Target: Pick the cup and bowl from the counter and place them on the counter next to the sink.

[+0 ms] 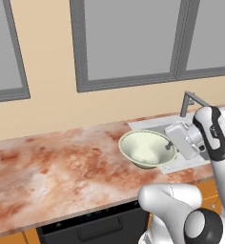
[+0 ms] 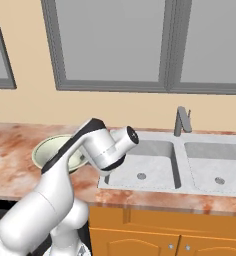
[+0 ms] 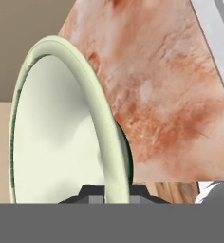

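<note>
Hand view: my 2 fingers (image 3: 107, 192) pinch the rim of the bowl (image 3: 57, 128), nearly closed on it. The bowl (image 1: 145, 148) sits over the counter, overlapping the sink (image 2: 190, 165) rim.

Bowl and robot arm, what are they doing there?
The white robot arm's pincer is shut on the rim of the pale green bowl. It holds the bowl beside the grey sink, over the marbled counter; whether the bowl touches the counter is unclear. No cup is in sight here.
</note>
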Robot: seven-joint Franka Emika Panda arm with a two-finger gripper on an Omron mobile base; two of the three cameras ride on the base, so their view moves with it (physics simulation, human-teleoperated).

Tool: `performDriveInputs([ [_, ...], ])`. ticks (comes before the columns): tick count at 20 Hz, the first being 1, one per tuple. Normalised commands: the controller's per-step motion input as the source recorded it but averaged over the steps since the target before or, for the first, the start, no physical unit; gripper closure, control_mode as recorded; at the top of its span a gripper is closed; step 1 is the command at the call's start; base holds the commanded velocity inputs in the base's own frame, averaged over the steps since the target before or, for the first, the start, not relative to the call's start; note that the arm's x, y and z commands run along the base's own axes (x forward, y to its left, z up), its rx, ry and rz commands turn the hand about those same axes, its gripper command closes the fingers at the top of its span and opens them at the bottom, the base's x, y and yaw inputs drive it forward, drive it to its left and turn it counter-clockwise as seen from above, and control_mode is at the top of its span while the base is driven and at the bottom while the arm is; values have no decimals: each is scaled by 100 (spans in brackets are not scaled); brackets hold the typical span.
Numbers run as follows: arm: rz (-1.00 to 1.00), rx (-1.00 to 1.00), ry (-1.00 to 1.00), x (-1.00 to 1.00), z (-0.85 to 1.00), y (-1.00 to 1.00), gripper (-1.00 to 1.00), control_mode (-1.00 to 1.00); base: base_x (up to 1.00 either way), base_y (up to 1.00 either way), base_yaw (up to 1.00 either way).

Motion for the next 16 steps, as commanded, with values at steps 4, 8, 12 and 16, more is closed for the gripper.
performDriveInputs([
  [4,-4,0,9,47,-1,12,100,-100,0,0,0],
  [8,-2,0,4,66,-26,0,100,-100,0,0,0],
  [12,0,-2,0,50,-42,0,100,-100,0,0,0],
  [16,0,-6,0,21,-34,0,100,-100,0,0,0],
])
